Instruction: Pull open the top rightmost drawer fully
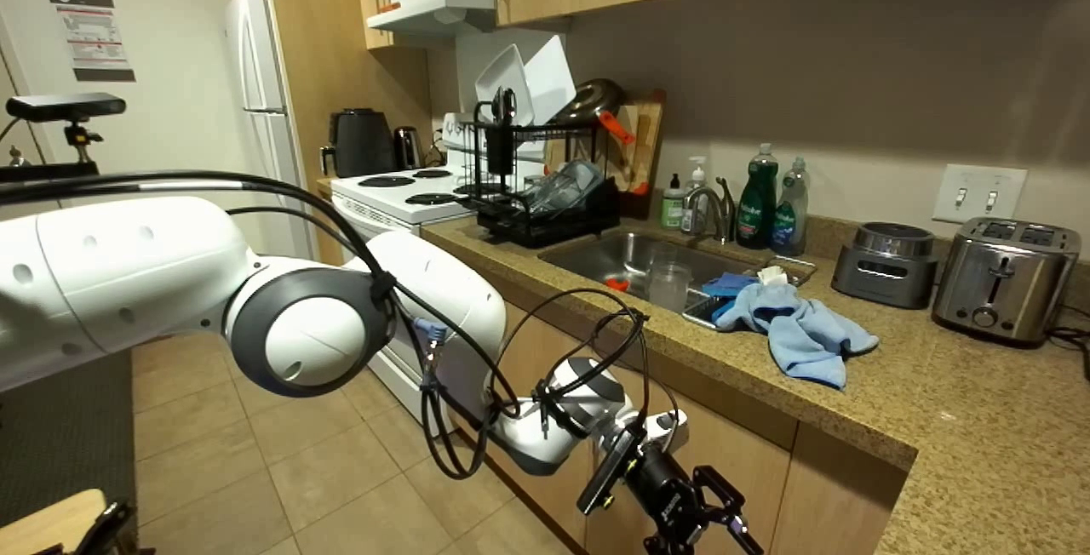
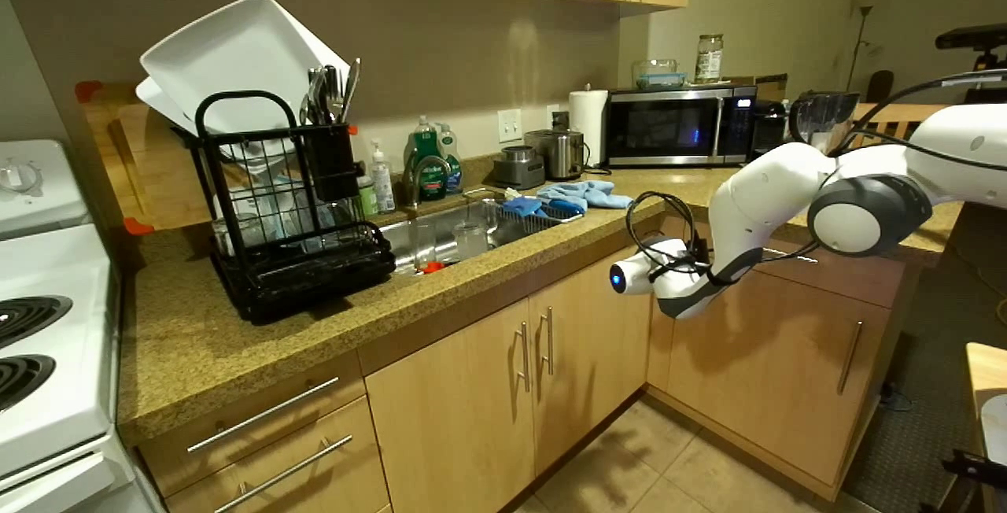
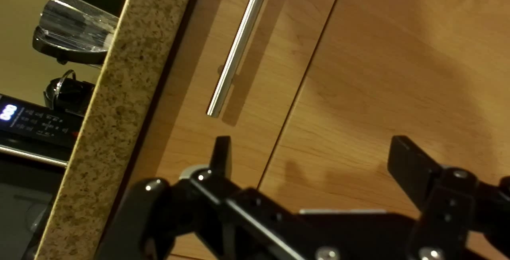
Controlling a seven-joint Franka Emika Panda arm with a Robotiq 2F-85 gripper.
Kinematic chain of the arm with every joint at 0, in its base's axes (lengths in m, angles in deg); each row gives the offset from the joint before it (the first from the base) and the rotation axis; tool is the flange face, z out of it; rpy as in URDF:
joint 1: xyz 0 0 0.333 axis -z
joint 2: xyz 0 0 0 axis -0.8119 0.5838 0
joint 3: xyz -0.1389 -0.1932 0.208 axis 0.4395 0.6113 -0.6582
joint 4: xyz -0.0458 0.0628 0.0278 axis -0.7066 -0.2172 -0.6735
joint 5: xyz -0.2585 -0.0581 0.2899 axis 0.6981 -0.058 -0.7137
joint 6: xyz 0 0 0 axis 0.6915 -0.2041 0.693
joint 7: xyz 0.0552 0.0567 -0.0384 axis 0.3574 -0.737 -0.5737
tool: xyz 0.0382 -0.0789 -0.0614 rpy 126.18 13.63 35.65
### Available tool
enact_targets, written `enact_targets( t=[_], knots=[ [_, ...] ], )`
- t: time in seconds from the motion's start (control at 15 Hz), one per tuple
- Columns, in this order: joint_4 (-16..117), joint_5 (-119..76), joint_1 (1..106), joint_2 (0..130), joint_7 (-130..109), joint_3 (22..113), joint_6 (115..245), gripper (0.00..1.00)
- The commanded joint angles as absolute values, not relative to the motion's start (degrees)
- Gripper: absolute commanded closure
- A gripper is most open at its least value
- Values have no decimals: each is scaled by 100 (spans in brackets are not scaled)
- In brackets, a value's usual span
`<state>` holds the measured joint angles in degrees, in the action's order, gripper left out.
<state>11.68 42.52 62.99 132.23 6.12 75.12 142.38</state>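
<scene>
Spread wide, the angular black gripper (image 3: 310, 148) hangs clear of a slim, round metal handle (image 3: 239, 44); behind that, the flat, fine-grained wooden top drawer (image 3: 267, 84) sits closed under the speckled countertop (image 3: 127, 72), a glossy microwave (image 2: 665, 129) beyond.

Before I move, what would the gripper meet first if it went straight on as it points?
Probably the cabinet door, though one open jaw may meet the drawer above it; the wrist view leaves depth unclear.

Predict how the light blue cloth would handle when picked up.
Likely floppy: the light blue cloth lies in loose, crumpled folds. Probably light if dry, as it looks thin. Rolling seems unlikely, since it lies slumped.
</scene>
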Motion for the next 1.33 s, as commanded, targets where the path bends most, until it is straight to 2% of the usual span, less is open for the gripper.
enact_targets(
  t=[0.0,1.27],
  knots=[
    [1154,4240,6307,13224,632,7511,14231,0],
    [653,4194,6893,13306,507,7705,14109,0]
  ],
)
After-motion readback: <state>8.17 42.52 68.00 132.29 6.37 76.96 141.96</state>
